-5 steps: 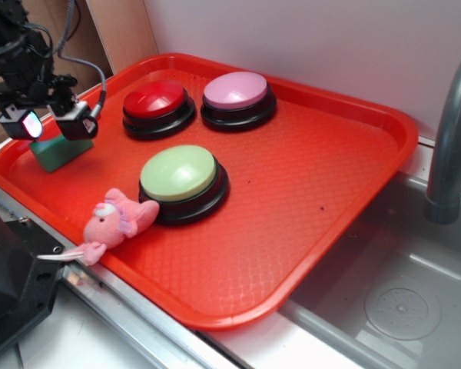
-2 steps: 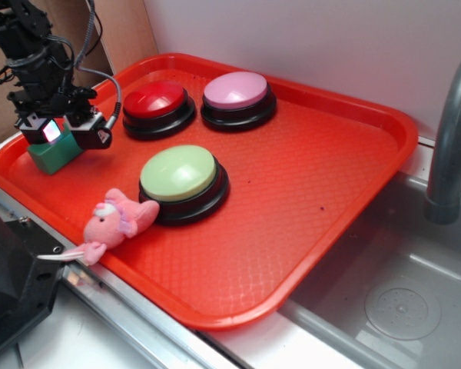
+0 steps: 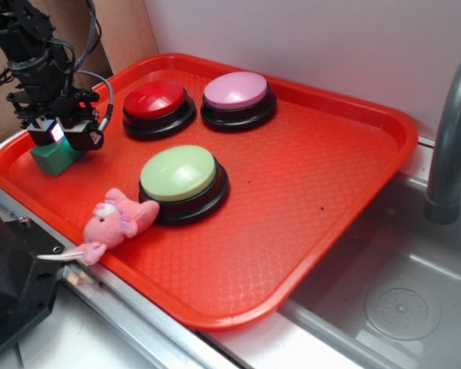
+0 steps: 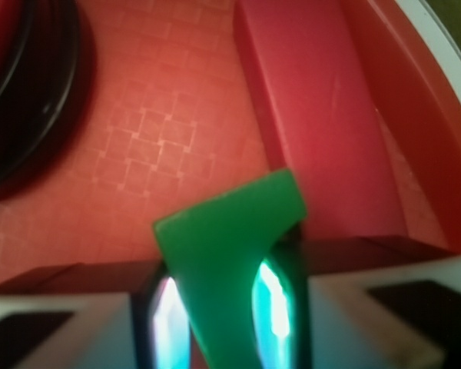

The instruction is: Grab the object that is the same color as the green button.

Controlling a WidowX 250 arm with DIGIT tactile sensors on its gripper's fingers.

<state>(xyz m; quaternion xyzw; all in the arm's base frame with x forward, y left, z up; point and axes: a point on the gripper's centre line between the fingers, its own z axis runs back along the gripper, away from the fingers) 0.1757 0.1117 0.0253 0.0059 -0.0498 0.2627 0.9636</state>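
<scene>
The object, a small dark-green block (image 3: pixel 52 158), stands on the far left of the red tray (image 3: pixel 315 200). My gripper (image 3: pixel 59 135) has come down over its top and is shut on it. In the wrist view the green block (image 4: pixel 230 231) fills the gap between the two lit pads (image 4: pixel 275 307) of the gripper (image 4: pixel 223 311). The green button (image 3: pixel 178 172), a pale-green dome on a black base, sits to the right of the block near the tray's front.
A red button (image 3: pixel 155 100) and a pink button (image 3: pixel 237 90) stand at the back of the tray. A pink plush toy (image 3: pixel 115 219) lies on the front rim. A red bar (image 4: pixel 323 115) lies just beyond the block. A sink (image 3: pixel 399 300) and grey faucet (image 3: pixel 449 138) are at the right.
The gripper has come down over the green block and its fingers have drawn in from wide apart onto the block's sides. The block has shifted slightly.
</scene>
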